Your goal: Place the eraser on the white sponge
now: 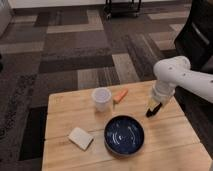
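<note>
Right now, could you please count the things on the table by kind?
Cup: 1
Carrot piece: 1
Bowl: 1
Sponge: 1
Eraser: 1, in the shut gripper near the table's right side
Total: 5

We are logging table (pixel 170 142) carrying everything. Cup (pixel 101 98) sitting back centre, carrot piece (pixel 120 95) lying just right of it. Bowl (pixel 124 135) sitting front centre, white sponge (pixel 80 138) lying left of it, apart. Gripper (pixel 151 110) hanging over right side, eraser (pixel 149 114) sitting at its tips.
</note>
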{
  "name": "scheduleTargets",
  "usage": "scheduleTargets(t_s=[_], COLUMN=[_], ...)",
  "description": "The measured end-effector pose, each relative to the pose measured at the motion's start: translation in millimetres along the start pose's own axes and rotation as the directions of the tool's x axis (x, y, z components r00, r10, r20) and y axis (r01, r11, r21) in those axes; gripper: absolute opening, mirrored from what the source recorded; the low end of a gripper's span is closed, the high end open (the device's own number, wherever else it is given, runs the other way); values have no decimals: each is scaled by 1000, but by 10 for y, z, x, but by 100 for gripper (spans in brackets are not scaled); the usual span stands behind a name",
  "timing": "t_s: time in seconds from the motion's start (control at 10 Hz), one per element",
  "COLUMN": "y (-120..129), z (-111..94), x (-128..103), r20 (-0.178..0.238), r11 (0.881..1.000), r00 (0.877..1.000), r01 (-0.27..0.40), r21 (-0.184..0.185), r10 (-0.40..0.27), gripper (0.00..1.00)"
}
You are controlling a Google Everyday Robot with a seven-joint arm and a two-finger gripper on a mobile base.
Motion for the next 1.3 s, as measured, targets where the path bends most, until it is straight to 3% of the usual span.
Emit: scheduleTargets(t_s=[0.2,0.4,0.6,0.7,1.2,1.3], y=[219,600,1152,1278,1273,1314], z=[-245,-516,-824,-935,-936,-952], x=[-48,-27,53,53,46,7], r20=[15,19,38,63,66,73], r11=[999,993,980,981,981,977], r00=[1000,997,984,983,983,978], r01=[18,72,167,166,165,186], r21=[42,88,108,101,101,106], r10=[-18,-74,-172,-173,-172,-194], gripper=[0,0,0,0,0,0])
